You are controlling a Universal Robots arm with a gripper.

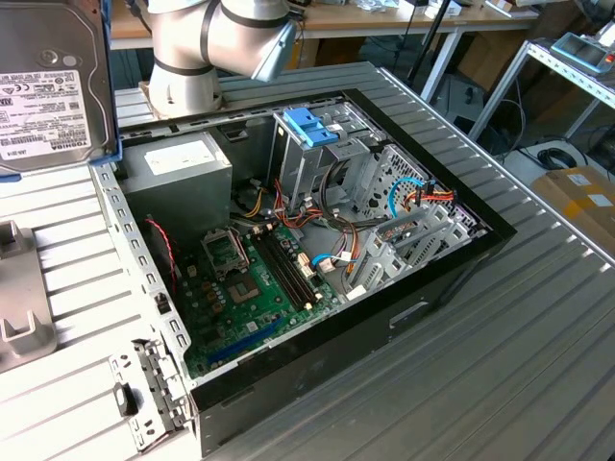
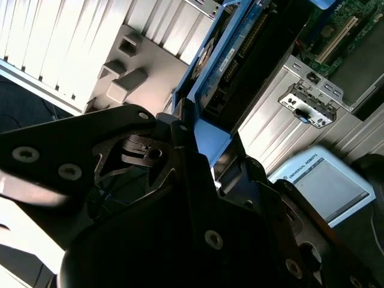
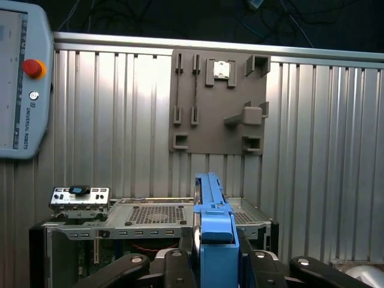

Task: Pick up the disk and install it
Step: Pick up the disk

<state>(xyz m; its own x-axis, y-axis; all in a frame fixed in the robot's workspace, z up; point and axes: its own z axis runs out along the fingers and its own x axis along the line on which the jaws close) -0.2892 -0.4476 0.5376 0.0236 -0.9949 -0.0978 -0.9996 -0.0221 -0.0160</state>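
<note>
A ribbed grey metal surface (image 1: 538, 317) carries an open computer case (image 1: 423, 317) in the exterior view, with workshop benches behind it. The disk (image 1: 43, 77) hangs clear of the surface at the exterior view's left. Its label side shows and a light-blue rail runs down one edge. It is well apart from the drive cage (image 1: 336, 163) and the blue latch (image 1: 309, 125) inside the case.

In the second wrist view the pincer (image 2: 201, 147) is clenched on the disk (image 2: 252, 54). It grips one end at the blue rail, and the rest of the drive juts out beyond it.

In the first wrist view the disk (image 3: 213, 210) stands edge-on in the pincer (image 3: 215, 255), with the case (image 3: 156, 216) and a grey fixture plate (image 3: 219, 102) beyond it.

The drive looks rigid and fairly heavy for its size, and probably sensitive to knocks. Its metal faces are likely slick and the plastic rails may give a little. A firm hold across the two rails seems safest, keeping off the circuit side.
</note>
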